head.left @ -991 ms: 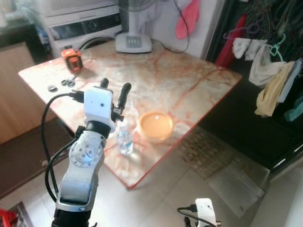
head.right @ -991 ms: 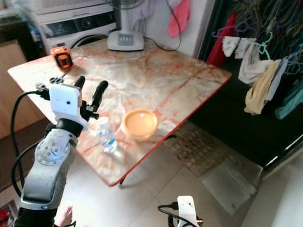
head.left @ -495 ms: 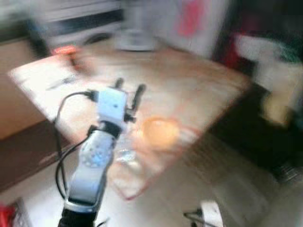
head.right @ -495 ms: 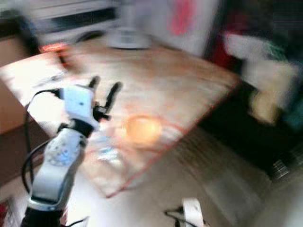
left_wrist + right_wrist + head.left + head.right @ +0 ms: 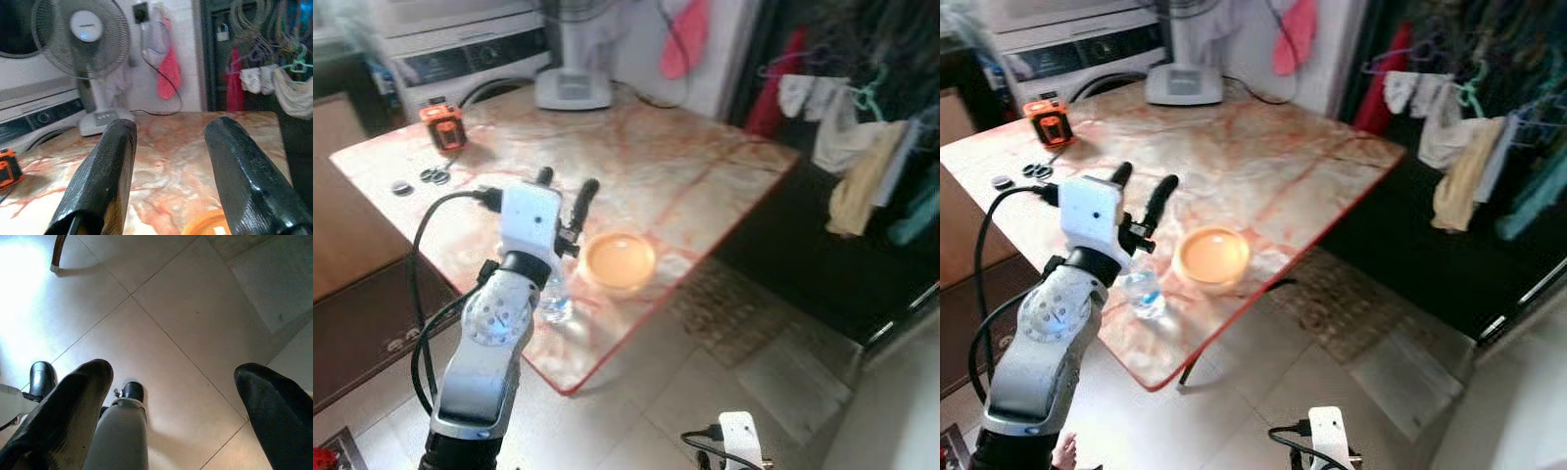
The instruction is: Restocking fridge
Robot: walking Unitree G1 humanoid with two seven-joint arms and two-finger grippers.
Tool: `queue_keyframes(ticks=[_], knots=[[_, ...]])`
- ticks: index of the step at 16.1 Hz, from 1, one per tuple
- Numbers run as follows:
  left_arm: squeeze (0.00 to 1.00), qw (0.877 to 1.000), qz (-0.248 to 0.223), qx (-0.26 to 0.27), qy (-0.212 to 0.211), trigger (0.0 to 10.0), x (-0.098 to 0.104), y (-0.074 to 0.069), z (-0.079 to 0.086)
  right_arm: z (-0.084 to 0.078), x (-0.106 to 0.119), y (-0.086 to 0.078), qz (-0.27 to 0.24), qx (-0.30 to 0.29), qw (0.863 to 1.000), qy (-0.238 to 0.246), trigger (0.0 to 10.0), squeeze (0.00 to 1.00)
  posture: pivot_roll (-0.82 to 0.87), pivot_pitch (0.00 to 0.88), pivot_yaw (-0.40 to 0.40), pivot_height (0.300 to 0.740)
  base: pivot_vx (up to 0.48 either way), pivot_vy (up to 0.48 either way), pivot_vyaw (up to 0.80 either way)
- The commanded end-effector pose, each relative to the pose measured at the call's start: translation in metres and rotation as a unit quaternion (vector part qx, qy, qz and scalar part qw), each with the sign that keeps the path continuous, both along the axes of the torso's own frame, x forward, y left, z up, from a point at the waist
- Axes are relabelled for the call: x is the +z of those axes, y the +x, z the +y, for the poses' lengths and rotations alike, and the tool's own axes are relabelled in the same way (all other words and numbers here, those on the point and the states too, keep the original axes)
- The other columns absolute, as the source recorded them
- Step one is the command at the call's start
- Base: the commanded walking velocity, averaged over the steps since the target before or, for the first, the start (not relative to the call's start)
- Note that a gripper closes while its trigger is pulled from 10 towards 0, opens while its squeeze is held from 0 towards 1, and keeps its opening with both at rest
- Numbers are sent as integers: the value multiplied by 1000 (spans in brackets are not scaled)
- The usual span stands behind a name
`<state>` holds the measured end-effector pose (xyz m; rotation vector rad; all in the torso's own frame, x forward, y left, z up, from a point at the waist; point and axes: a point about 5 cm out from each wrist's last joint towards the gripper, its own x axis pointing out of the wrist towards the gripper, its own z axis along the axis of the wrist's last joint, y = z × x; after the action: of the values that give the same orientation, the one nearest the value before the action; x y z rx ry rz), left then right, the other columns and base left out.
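A small clear water bottle (image 5: 555,302) stands near the front edge of the marble table (image 5: 656,166). Beside it, on its right, sits an orange bowl (image 5: 620,260). My left gripper (image 5: 567,182) is held up above the bottle, open, with nothing between its fingers and its fingertips pointing toward the back of the table. In the left wrist view the left gripper (image 5: 168,129) looks over the tabletop, with the orange bowl's rim (image 5: 210,227) below. My right gripper (image 5: 173,372) hangs low over the tiled floor, open and empty.
A fan base (image 5: 573,88) and an orange tape measure (image 5: 442,127) sit at the table's back. A washing machine (image 5: 460,54) stands behind. Clothes on hangers (image 5: 862,166) fill the right side. A floor mat (image 5: 734,313) lies beyond the table's right corner.
The head view swung and blurred, then cleared, so the whole scene has shifted a little. My left gripper keeps its open pose above the bottle. The bottle and bowl have not moved.
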<state>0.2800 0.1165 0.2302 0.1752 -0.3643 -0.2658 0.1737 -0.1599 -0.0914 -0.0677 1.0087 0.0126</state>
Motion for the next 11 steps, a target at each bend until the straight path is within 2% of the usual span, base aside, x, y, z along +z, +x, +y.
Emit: queue_keyframes(ticks=[1, 3, 4, 5, 7, 8, 9, 11], knots=[[0, 1000, 6, 3, 31, 10000, 16, 4, -3, 0, 1, 3, -1, 0, 1000, 0, 10000, 0, 18, 41, -51, 740, 0, 0, 0], [0, 999, 41, 15, 30, 10000, 24, 11, 1, 1, 2, 4, 1, 16, 1000, -6, 10000, 0, 36, 43, -54, 740, 0, 0, 0], [0, 997, 81, 5, 10, 10000, 27, 16, 2, 0, 2, 4, 2, 20, 1000, -8, 10000, 0, 48, 43, -55, 740, 0, 0, 0], [0, 995, 103, -1, 10, 10000, 28, 17, 1, 0, 2, 4, 2, 17, 1000, -8, 10000, 0, 58, 43, -53, 740, 0, 0, 0], [0, 982, 184, 17, -45, 10000, 32, 21, 4, 0, 2, 4, 2, 12, 1000, -8, 10000, 0, 68, 40, -47, 740, 0, 0, 0], [0, 979, 203, -12, -32, 10000, 35, 20, 0, 0, 2, 5, 3, 14, 1000, -8, 10000, 0, 76, 40, -47, 740, 0, 0, 0], [0, 973, 225, -8, -39, 10000, 35, 20, 1, 1, 2, 5, 3, 16, 1000, -8, 10000, 0, 95, 39, -45, 740, 0, 0, 0], [0, 950, 310, -11, -31, 10000, 33, 19, 7, 2, 3, 7, 3, 46, 999, -17, 10000, 0, 115, 44, -40, 740, 0, 0, 0]])
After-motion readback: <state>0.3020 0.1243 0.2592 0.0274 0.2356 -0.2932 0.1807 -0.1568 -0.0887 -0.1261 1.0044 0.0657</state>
